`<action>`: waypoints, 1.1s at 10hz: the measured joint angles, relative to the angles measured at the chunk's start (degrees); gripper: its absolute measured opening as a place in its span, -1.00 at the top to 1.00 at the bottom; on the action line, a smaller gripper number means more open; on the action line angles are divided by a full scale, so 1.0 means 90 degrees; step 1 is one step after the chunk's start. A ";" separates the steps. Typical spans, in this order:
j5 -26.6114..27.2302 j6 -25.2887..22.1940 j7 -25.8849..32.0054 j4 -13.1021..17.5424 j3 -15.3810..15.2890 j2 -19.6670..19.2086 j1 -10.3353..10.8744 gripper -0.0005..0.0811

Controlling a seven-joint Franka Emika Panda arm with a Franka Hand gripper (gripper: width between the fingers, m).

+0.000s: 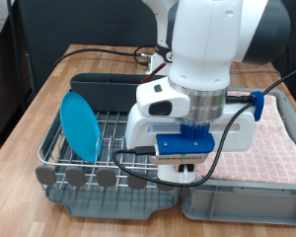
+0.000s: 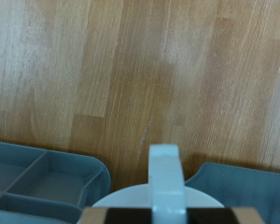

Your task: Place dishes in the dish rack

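The dark-grey dish rack (image 1: 109,184) with its silver wire grid lies at the exterior view's left. The round bright-blue plate (image 1: 82,123) stands on edge in the grid. My gripper (image 1: 187,170) hangs low over the rack's right side, next to the crate. In the wrist view the white mug (image 2: 166,177) sits between my fingers, handle pointing away from the hand, above the wooden table; a corner of the rack (image 2: 42,177) shows beside it. The arm partly hides the mug in the exterior view. The wooden spoon is out of view.
A grey crate (image 1: 247,205) with a pink checkered cloth (image 1: 273,138) stands at the exterior view's right, close to the rack; its edge also shows in the wrist view (image 2: 250,182). Black cables (image 1: 99,51) run across the wooden table behind the rack.
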State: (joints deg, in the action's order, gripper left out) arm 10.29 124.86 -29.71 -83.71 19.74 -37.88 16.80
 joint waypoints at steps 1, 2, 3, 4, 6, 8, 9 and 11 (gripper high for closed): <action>0.0000 0.0014 0.0006 0.0001 -0.0005 -0.0035 -0.0010 0.82; 0.0000 0.0047 0.0017 0.0003 -0.0005 -0.0076 -0.0016 0.82; 0.0000 0.0093 0.0031 0.0003 -0.0005 -0.0116 -0.0021 0.82; 0.0000 0.0128 0.0048 0.0003 -0.0005 -0.0156 -0.0029 0.82; 0.0000 0.0187 0.0096 0.0004 -0.0006 -0.0240 -0.0049 0.82; 0.0001 0.0221 0.0123 0.0003 -0.0034 -0.0307 -0.0092 0.82; 0.0001 0.0221 0.0131 0.0004 -0.0049 -0.0322 -0.0113 0.82; 0.0004 0.0188 0.0139 0.0004 -0.0080 -0.0331 -0.0149 0.82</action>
State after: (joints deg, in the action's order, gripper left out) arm 10.33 126.54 -28.46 -83.68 19.01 -40.87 15.46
